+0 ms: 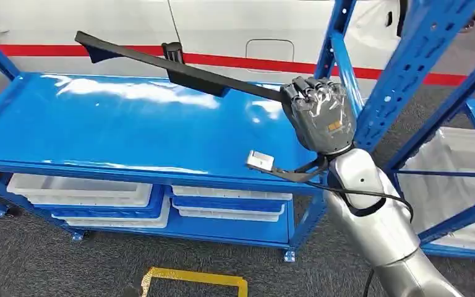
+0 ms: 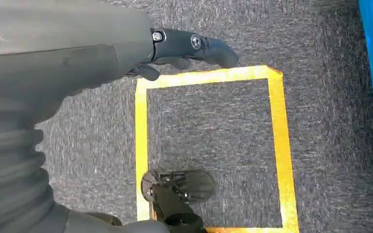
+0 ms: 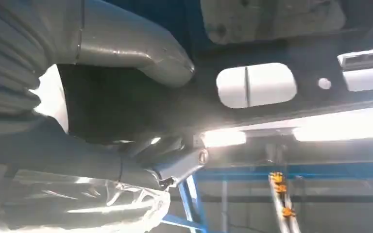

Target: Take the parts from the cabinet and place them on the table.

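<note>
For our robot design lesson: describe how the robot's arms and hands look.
The silver, smooth-shelled right arm carries a looping black cable and ends in a dark grey many-fingered right hand with a small orange marking. The left hand has a grey ribbed cover and darker fingers with visible screws.

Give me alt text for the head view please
The right robot hand grips one end of a long black part, holding it above the glossy blue shelf. White bins sit on the lower shelf.

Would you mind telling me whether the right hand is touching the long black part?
Touching: head view shows the right hand gripping one end of the long black part.
</note>
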### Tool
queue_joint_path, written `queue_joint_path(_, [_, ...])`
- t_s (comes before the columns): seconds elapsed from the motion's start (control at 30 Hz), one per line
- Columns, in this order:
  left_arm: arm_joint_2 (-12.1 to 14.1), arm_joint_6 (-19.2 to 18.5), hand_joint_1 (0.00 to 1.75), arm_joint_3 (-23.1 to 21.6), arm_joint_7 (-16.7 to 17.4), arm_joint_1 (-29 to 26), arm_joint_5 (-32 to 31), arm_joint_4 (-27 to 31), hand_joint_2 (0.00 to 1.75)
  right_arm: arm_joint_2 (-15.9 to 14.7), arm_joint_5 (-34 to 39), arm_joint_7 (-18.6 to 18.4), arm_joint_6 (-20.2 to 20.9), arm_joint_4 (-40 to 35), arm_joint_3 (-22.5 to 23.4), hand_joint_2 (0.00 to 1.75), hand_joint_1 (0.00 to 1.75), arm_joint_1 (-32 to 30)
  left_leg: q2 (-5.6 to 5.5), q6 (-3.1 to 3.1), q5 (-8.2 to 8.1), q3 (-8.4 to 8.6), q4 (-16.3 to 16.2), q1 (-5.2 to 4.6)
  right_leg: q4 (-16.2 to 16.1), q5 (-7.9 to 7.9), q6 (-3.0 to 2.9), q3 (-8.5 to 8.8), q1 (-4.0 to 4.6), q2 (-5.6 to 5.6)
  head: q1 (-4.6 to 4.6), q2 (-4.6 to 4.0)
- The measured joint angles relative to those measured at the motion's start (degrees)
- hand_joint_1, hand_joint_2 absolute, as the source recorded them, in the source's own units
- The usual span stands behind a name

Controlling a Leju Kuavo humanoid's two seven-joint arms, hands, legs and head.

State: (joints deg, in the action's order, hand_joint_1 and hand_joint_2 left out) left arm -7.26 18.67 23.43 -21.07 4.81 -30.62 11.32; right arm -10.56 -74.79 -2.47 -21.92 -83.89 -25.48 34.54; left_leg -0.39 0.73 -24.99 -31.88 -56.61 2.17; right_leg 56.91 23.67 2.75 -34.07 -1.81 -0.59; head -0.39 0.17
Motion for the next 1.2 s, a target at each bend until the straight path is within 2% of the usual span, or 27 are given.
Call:
queue_joint_path(0.03, [0.0, 0.0, 0.00, 0.0, 0.2, 0.0, -0.1, 0.0, 1.75, -0.1, 0.0, 0.1, 0.0, -0.1, 0.2, 1.75, 1.75, -0.1, 0.02, 0.33, -0.08, -0.10, 0.0, 0.45, -0.7, -0.40, -0.71, -0.04, -0.30, 0.03, -0.15, 0.00])
queue_joint_path(0.07, [0.1, 0.0, 0.00, 0.0, 0.3, 0.0, -0.1, 0.0, 1.75, -0.2, 0.2, 0.3, 0.0, -0.1, 0.4, 1.75, 1.75, 0.0, 0.21, 0.37, -1.59, -0.54, -1.1, 0.79, -1.3, -0.90, -1.58, 0.13, -0.39, 0.03, -0.13, 0.00])
queue_joint_path(0.1, [0.1, 0.0, 0.00, 0.0, 0.4, 0.0, -0.1, 0.0, 1.75, -0.2, 0.3, 0.5, 0.0, -0.2, 0.5, 1.75, 1.75, 0.0, 0.19, 0.28, -4.20, -1.65, -4.1, 0.65, -1.4, -1.18, -2.55, -0.09, -0.26, 0.05, -0.15, 0.00])
queue_joint_path(0.17, [0.2, 0.0, 0.00, 0.1, 0.5, 0.0, -0.2, 0.0, 1.75, -0.2, 0.6, 0.9, 0.0, -0.2, 0.7, 1.75, 1.75, -0.1, 0.11, 0.51, -9.60, -5.31, -13.8, 0.59, -1.4, -1.61, -3.27, -0.70, 0.08, 0.19, -0.48, 0.00])
queue_joint_path(0.2, [0.2, 0.0, 0.00, 0.1, 0.5, 0.0, -0.3, 0.0, 1.75, -0.2, 0.7, 0.9, 0.0, -0.2, 0.8, 1.75, 1.75, -0.1, 0.12, 0.65, -11.03, -6.63, -17.5, 0.59, -1.4, -1.82, -3.39, -1.08, 0.25, 0.24, -0.52, 0.00])
queue_joint_path(0.23, [0.2, 0.0, 0.00, 0.1, 0.5, -0.1, -0.4, 0.0, 1.75, -0.2, 0.7, 0.9, 0.0, -0.2, 0.9, 1.75, 1.75, -0.2, 0.13, 0.63, -10.90, -6.65, -18.5, 0.60, -1.3, -2.04, -3.39, -1.46, 0.30, 0.27, -0.55, 0.00])
queue_joint_path(0.27, [0.2, 0.0, 0.00, 0.1, 0.5, -0.1, -0.5, 0.0, 1.75, -0.2, 0.7, 0.9, 0.0, -0.2, 1.1, 1.75, 1.75, -0.3, 0.17, 0.54, -9.52, -5.28, -16.6, 0.61, -1.1, -2.32, -3.17, -1.88, 0.30, 0.28, -0.52, 0.00])
queue_joint_path(0.33, [0.3, 0.0, 0.00, 0.0, 0.5, 0.0, -0.6, 0.0, 1.75, -0.3, 0.7, 0.9, 0.0, -0.2, 1.4, 1.75, 1.75, -0.7, 0.22, 0.20, -5.43, 0.55, -7.2, 0.63, -0.7, -2.75, -2.72, -2.60, 0.26, 0.26, -0.57, 0.00])
queue_joint_path(0.37, [0.3, 0.0, 0.00, 0.1, 0.5, 0.0, -0.6, 0.0, 1.75, -0.3, 0.7, 0.9, 0.0, -0.2, 1.5, 1.75, 1.75, -0.9, 0.20, -0.14, -4.49, 3.70, -2.4, 0.65, -0.7, -3.09, -2.24, -2.69, 0.28, 0.25, -0.99, 0.00])
queue_joint_path(0.4, [0.3, 0.0, 0.00, 0.1, 0.5, 0.1, -0.6, 0.0, 1.75, -0.3, 0.7, 0.9, 0.0, -0.4, 1.6, 1.75, 1.75, -1.0, 0.26, -0.03, -5.24, 4.41, -0.9, 0.19, -0.6, -3.41, -1.79, -3.01, 0.76, 0.21, -0.89, 0.00])
queue_joint_path(0.43, [0.3, 0.0, 0.00, 0.1, 0.4, 0.1, -0.6, 0.0, 1.75, -0.4, 0.7, 1.0, 0.0, -0.4, 1.8, 1.75, 1.75, -1.1, 0.04, -0.29, -4.15, 3.58, -1.6, -0.10, -0.6, -3.82, -1.42, -2.96, 0.61, 0.29, -0.87, 0.00])
queue_joint_path(0.47, [0.2, 0.0, 0.00, 0.1, 0.4, 0.1, -0.5, 0.0, 1.75, -0.4, 0.7, 1.0, 0.0, -0.4, 1.8, 1.75, 1.75, -1.0, 0.04, -0.34, -4.29, 3.22, -1.4, -0.36, -0.6, -4.18, -0.93, -3.05, 0.71, 0.32, -1.01, 0.00])
queue_joint_path(0.53, [0.2, 0.0, 0.00, 0.1, 0.3, 0.1, -0.5, 0.0, 1.75, -0.4, 0.7, 1.2, 0.0, -0.5, 1.8, 1.75, 1.75, -1.1, 0.11, -1.58, -3.12, 2.61, -0.9, -0.86, -1.5, -5.38, 0.45, -3.28, 0.88, 0.35, -1.01, 0.00])
queue_joint_path(0.57, [0.2, 0.0, 0.00, 0.1, 0.3, 0.1, -0.5, 0.0, 1.75, -0.6, 0.7, 1.4, 0.0, -0.5, 1.9, 1.75, 1.75, -1.1, 0.39, -2.21, -2.16, 2.29, -0.5, -0.52, -0.5, -4.11, 0.15, -3.90, 0.49, 0.51, -0.92, 0.00])
queue_joint_path(0.63, [0.3, 0.0, 0.00, 0.1, 0.2, 0.2, -0.5, 0.0, 1.75, -0.7, 0.8, 1.4, 0.0, -0.5, 2.2, 1.75, 1.75, -1.1, 0.37, -3.26, -0.74, 0.50, -0.4, -0.82, 6.1, 2.08, -1.16, -6.98, 0.58, 0.50, -0.90, 0.00])
queue_joint_path(0.7, [0.3, -0.1, 0.00, 0.1, 0.2, 0.2, -0.5, 0.0, 1.75, -0.8, 0.7, 1.5, 0.0, -0.5, 2.3, 1.75, 1.75, -1.1, 0.38, -3.47, 0.66, -1.50, -0.5, -1.11, 16.0, 6.62, -1.09, -9.74, 0.53, 0.51, -0.70, 0.00])
queue_joint_path(0.73, [0.2, -0.1, 0.00, 0.1, 0.2, 0.1, -0.5, 0.0, 1.75, -0.8, 0.7, 1.5, 0.0, -0.5, 2.4, 1.75, 1.75, -1.3, 0.38, -3.43, 1.29, -2.35, -0.5, -1.29, 18.5, 6.92, -0.61, -9.85, 0.55, 0.51, -0.66, 0.00])
queue_joint_path(0.77, [0.2, -0.1, 0.00, 0.1, 0.2, 0.1, -0.5, 0.0, 1.75, -0.8, 0.7, 1.5, 0.0, -0.5, 2.5, 1.75, 1.75, -1.4, 0.37, -3.39, 1.93, -3.20, -0.5, -1.44, 18.3, 6.09, -0.09, -8.65, 0.62, 0.51, -0.66, 0.00])
queue_joint_path(0.83, [0.2, -0.1, 0.00, 0.1, 0.2, 0.1, -0.5, 0.0, 1.75, -0.8, 0.7, 1.5, 0.0, -0.5, 2.6, 1.75, 1.75, -1.4, 0.26, -3.27, 3.09, -4.62, -0.6, -1.79, 11.4, 3.50, 0.33, -2.65, 1.07, 0.51, -0.57, 0.00])
queue_joint_path(0.87, [0.1, -0.1, 0.00, 0.1, 0.2, 0.1, -0.5, 0.0, 1.75, -0.8, 0.7, 1.5, 0.0, -0.5, 2.7, 1.75, 1.75, -1.3, 0.21, -3.15, 3.60, -5.06, -0.6, -1.97, 5.9, 3.14, -0.19, 1.25, 1.29, 0.50, -0.61, 0.00])
queue_joint_path(0.9, [0.0, -0.1, 0.00, 0.1, 0.2, 0.1, -0.5, 0.0, 1.75, -0.8, 0.7, 1.5, 0.0, -0.7, 2.7, 1.75, 1.75, -1.2, 0.20, -2.95, 4.01, -5.37, -0.6, -1.99, 0.8, 4.73, -1.26, 4.79, 1.72, 0.51, -0.66, 0.00])
queue_joint_path(0.93, [0.0, -0.1, 0.00, 0.1, 0.3, 0.2, -0.7, 0.0, 1.75, -0.8, 0.7, 1.5, 0.0, -0.9, 2.7, 1.75, 1.75, -1.1, 0.30, -2.53, 4.65, -5.73, -0.6, -2.15, -2.1, 5.33, -1.78, 6.42, 2.29, 0.59, -0.89, 0.00])
queue_joint_path(1.03, [0.0, -0.2, 0.00, 0.1, 0.6, 0.2, -0.9, 0.0, 1.75, -0.8, 0.8, 1.5, 0.1, -0.9, 2.9, 1.75, 1.75, -0.9, 0.16, -1.70, 5.99, -5.78, -0.2, -2.04, -2.1, 4.16, -2.70, 5.23, 2.25, 0.60, -0.63, 0.00])
queue_joint_path(1.07, [0.1, -0.2, 0.00, 0.1, 0.7, 0.1, -0.9, 0.0, 1.75, -0.8, 0.8, 1.5, 0.2, -0.9, 2.9, 1.75, 1.75, -0.8, 0.14, -1.37, 5.42, -6.33, -0.7, -1.67, -2.5, 3.31, -3.43, 5.50, 0.47, 0.77, -0.52, 0.00])
queue_joint_path(1.13, [0.1, -0.2, 0.00, 0.1, 0.7, 0.1, -1.1, 0.0, 1.75, -0.6, 0.8, 1.5, 0.3, -0.9, 2.9, 1.75, 1.75, -0.6, 0.16, -0.57, -1.22, -8.10, -5.9, -1.40, -2.5, 2.11, -4.44, 4.27, 0.85, 0.97, -0.74, 0.00])
queue_joint_path(1.17, [0.2, -0.2, 0.00, 0.1, 0.8, 0.1, -1.1, 0.0, 1.75, -0.6, 0.8, 1.5, 0.3, -0.9, 2.9, 1.75, 1.75, -0.7, 0.13, -0.07, -4.96, -9.52, -11.2, -1.16, -2.5, 1.43, -4.60, 3.47, 0.88, 1.01, -0.70, 0.00])
queue_joint_path(1.2, [0.2, -0.2, 0.00, 0.1, 0.8, 0.1, -1.1, 0.0, 1.75, -0.5, 0.8, 1.5, 0.3, -0.9, 2.9, 1.75, 1.75, -0.8, 0.13, 0.37, -6.90, -10.46, -15.3, -0.99, -2.5, 0.94, -4.46, 2.79, 0.89, 1.02, -0.77, 0.00])
